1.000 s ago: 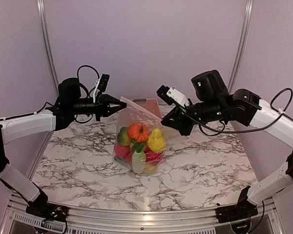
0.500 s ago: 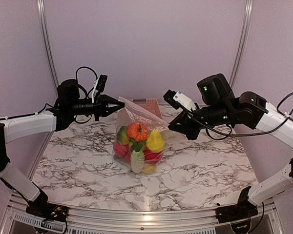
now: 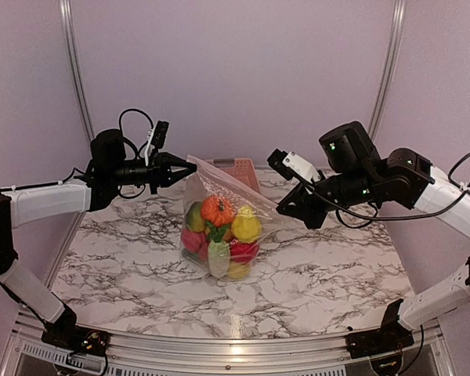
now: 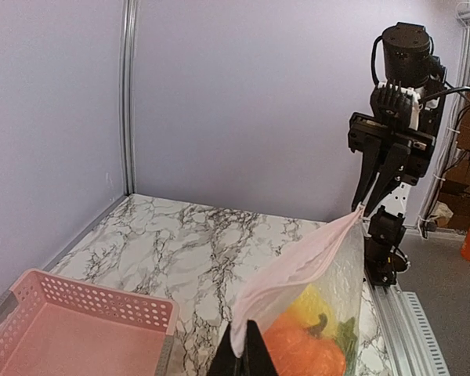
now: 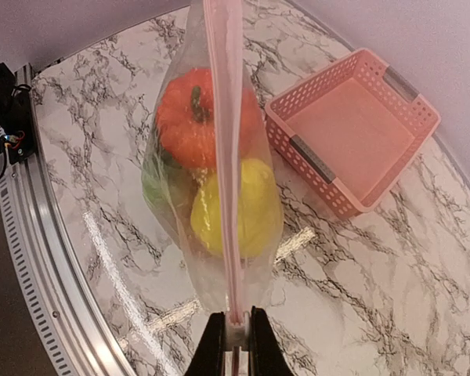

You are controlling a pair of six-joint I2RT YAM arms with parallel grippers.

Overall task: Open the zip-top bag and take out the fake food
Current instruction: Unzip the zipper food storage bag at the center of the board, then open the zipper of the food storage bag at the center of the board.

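The zip-top bag [image 3: 222,188] hangs stretched between my two grippers, its bottom on the marble table. The fake food [image 3: 220,229] fills its lower half: an orange pumpkin, a yellow piece, red, green and a white radish. My left gripper [image 3: 189,166] is shut on the left end of the pink zip strip [image 4: 298,270]. My right gripper [image 3: 283,207] is shut on the strip's right end, around a small white slider [image 5: 233,333]. In the right wrist view the strip [image 5: 225,157] runs straight away from the jaws over the pumpkin [image 5: 189,110] and the yellow piece [image 5: 254,207]. The strip looks closed.
A pink slotted basket [image 3: 236,166], empty, stands behind the bag at the back of the table; it also shows in the left wrist view [image 4: 78,329] and the right wrist view [image 5: 352,133]. Metal rails edge the table at the front and the walls.
My right gripper has moved right and a little down along the strip with the slider, and my left gripper has drawn slightly left. The bag's top edge between them is now longer and tauter.
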